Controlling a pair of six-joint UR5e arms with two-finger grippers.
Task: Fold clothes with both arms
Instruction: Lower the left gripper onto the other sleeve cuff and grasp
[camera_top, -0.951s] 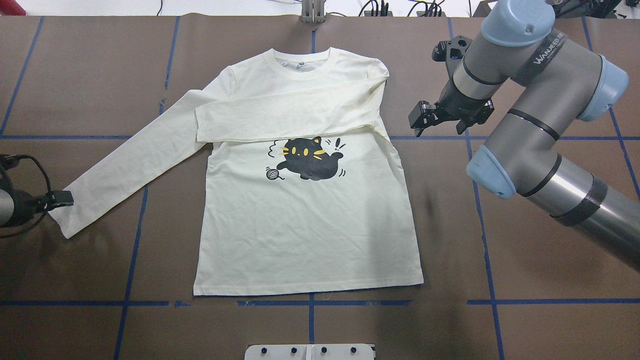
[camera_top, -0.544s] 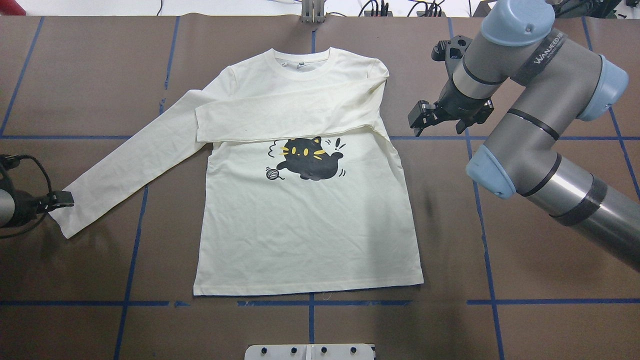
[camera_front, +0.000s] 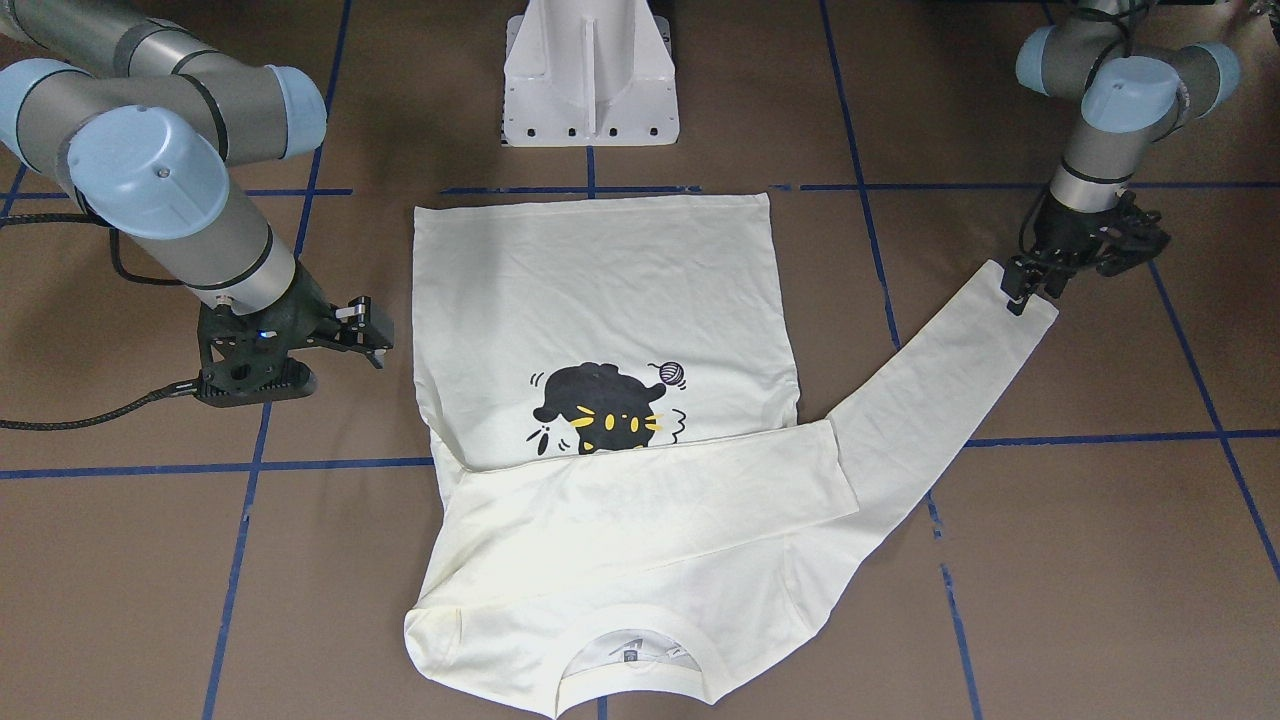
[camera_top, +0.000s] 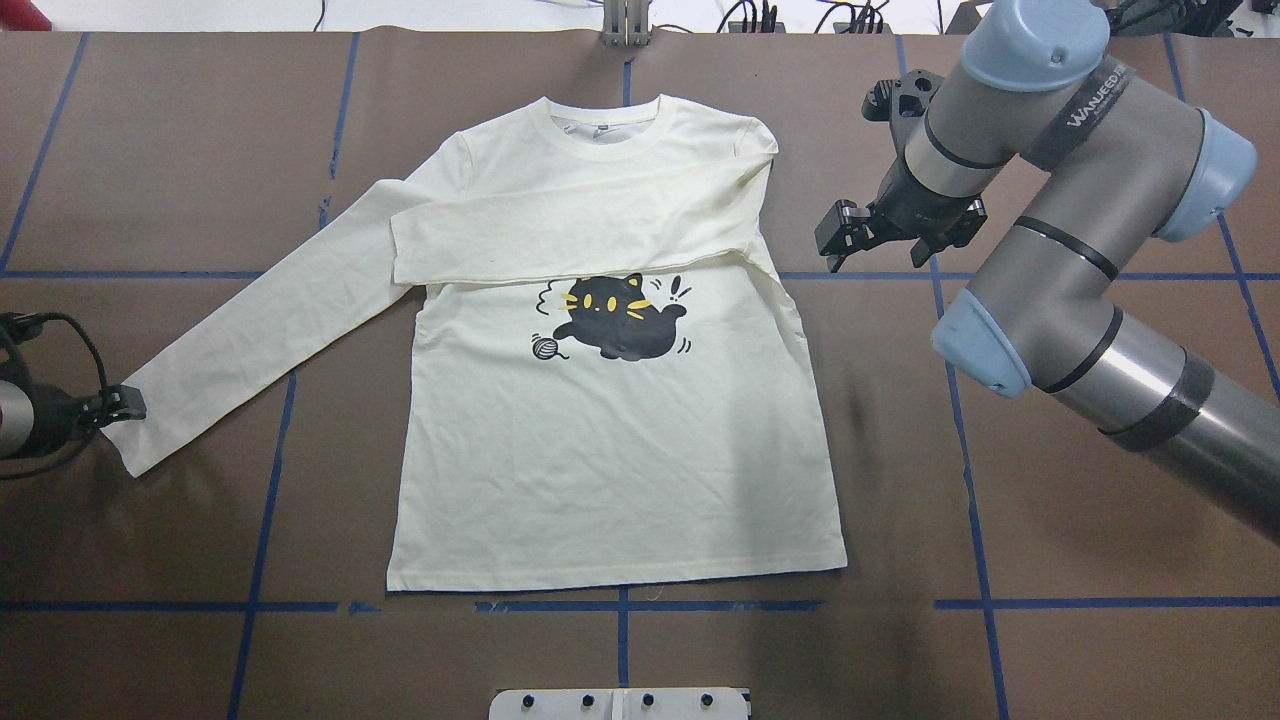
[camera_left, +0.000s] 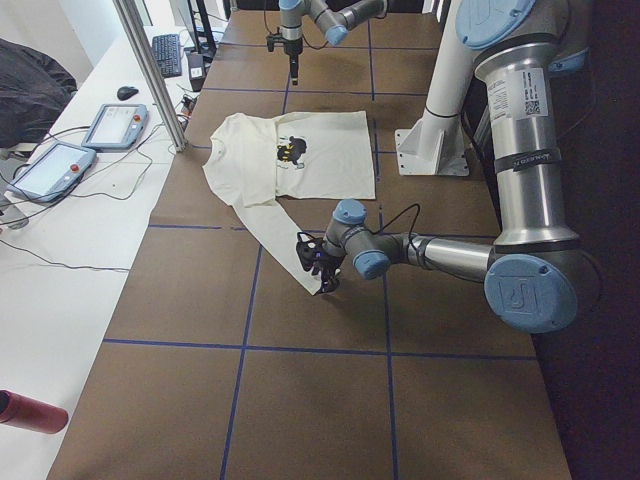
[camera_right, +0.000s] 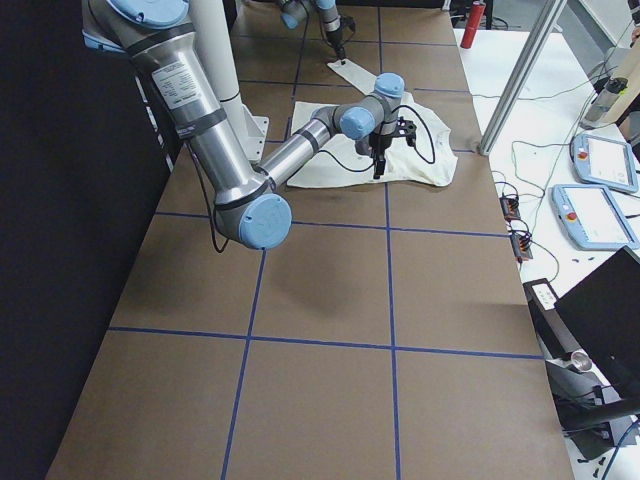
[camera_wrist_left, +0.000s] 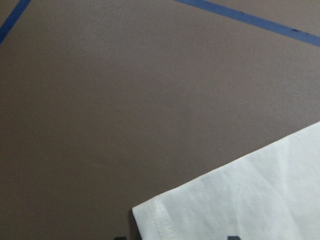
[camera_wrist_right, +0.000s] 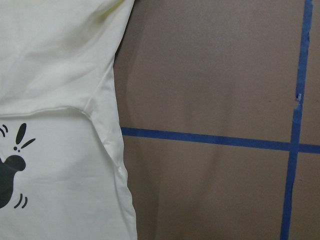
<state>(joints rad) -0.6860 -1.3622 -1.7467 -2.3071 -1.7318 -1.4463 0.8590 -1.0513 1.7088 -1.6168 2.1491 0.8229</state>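
Two sleeves have to cross the chest, and one is done: the folded sleeve (camera_top: 560, 235) lies flat on the collar side of the cat print (camera_top: 610, 318). The cream shirt (camera_top: 600, 480) rests print-up on the desk (camera_top: 1000, 500).

The outstretched sleeve (camera_top: 270, 330) runs well away from the cat print, toward the robot's left. The left claw (camera_top: 125, 400) sits at the far end of it. Its wrist view shows the fingers apart with the cuff (camera_wrist_left: 225, 205) corner between them, not yet pinched.

The right claw (camera_top: 875, 250) hangs spread and empty on the cat print's other side, just off the shirt's edge.

We judge the step in hand to be taking that cuff. We should go deep enough to catch both layers, close firmly and lift only a little. Then we carry it toward the cat print in line with the folded sleeve, so the body does not drag.
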